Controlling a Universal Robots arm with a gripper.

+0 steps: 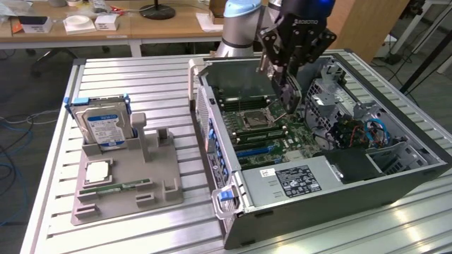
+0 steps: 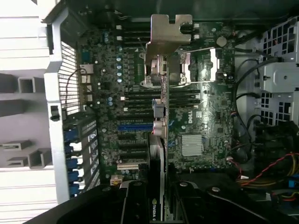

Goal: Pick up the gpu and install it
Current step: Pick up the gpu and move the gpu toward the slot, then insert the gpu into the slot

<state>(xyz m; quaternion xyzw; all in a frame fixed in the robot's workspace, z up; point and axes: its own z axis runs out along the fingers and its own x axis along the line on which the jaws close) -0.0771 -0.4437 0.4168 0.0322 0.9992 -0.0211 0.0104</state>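
**Tool and card.** The tool (image 2: 159, 207), partly out of frame in the wrist view, is clamped on the gpu (image 2: 160, 140), with dark fingers (image 2: 133, 203) flanking it on both sides. We see the card edge-on there, so its faces are hidden. Its stamped silver bracket (image 2: 169, 32) sits at the end away from the tool.

**Case.** In the exterior view the card hangs as a dark slab inside the open tower case (image 1: 211, 111), above the green motherboard (image 1: 272, 140). We cannot tell whether it touches the board. A square processor socket (image 1: 254, 120) lies just beside it, and a boxy, labelled power supply (image 1: 289, 182) sits nearer the camera.

**Surroundings.** On the ribbed aluminium bench (image 1: 141, 74), towards the exterior view's left, a grey moulded holder (image 1: 130, 198) carries an upright hard drive (image 1: 106, 124). A narrow green memory stick (image 1: 116, 186) lies flat on it.
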